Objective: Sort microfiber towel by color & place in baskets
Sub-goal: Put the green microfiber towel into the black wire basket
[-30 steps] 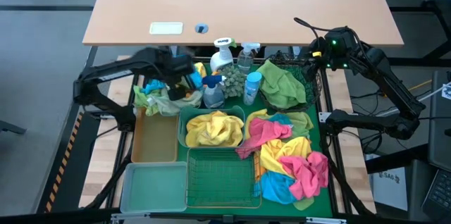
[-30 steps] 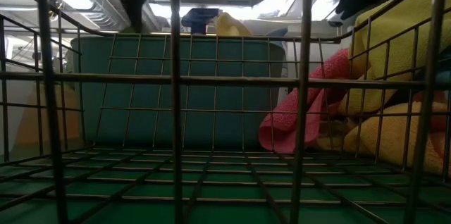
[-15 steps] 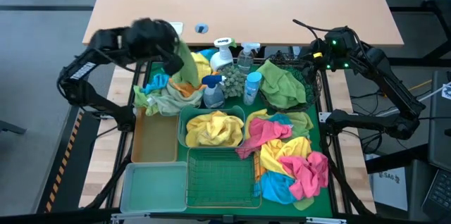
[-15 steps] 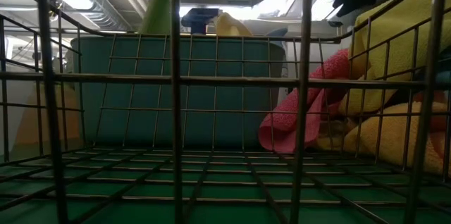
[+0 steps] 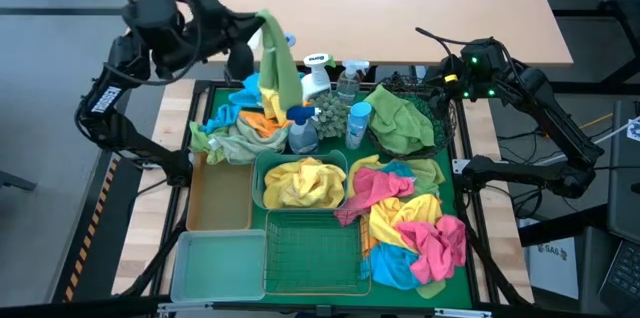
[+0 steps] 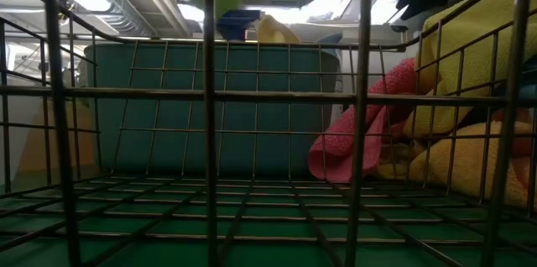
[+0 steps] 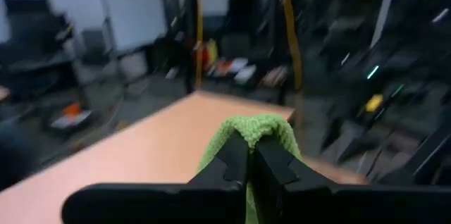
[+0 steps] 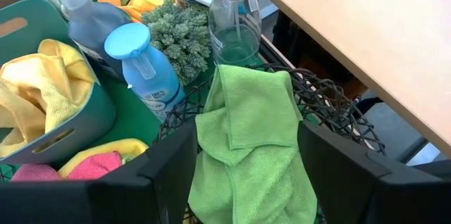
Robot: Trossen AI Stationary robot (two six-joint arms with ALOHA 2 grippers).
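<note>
**Q:** What do you log for the surface and the room?

**A:** You have a green mat (image 5: 330, 208) carrying the work, with a pale wooden tabletop (image 5: 340, 8) beyond it. On that tabletop lie a small white label (image 5: 236, 40) and a small dark round mark (image 5: 287, 40). In the left wrist view the room is blurred: shelving, a whiteboard-like panel, dark frames. The low view looks through the green wire rectangular basket (image 6: 210, 166) at the teal plastic tub (image 6: 252, 116), with ceiling ducts above.

**Q:** And your left arm?

**A:** Your left gripper (image 5: 255, 33) is raised over the near edge of the tabletop, its fingers (image 7: 232, 164) clenched on a green towel (image 5: 280, 68) that hangs down toward the mixed pile (image 5: 235, 128) at the mat's left rear.

**Q:** Right arm?

**A:** Your right gripper (image 8: 246, 175) waits over the round black wire-mesh basket (image 8: 331, 108), fingers spread apart and holding nothing. A green towel already lies in that basket.

**Q:** Other containers?

**A:** The teal plastic tub holds yellow towels (image 5: 302, 180). The tan tray (image 5: 220, 198), clear pale plastic bin (image 5: 217, 263) and wire basket hold no towels. A heap of pink, yellow and blue towels (image 5: 410, 223) lies on the right of the mat. Spray bottles (image 5: 330, 88) stand between pile and black basket.
</note>
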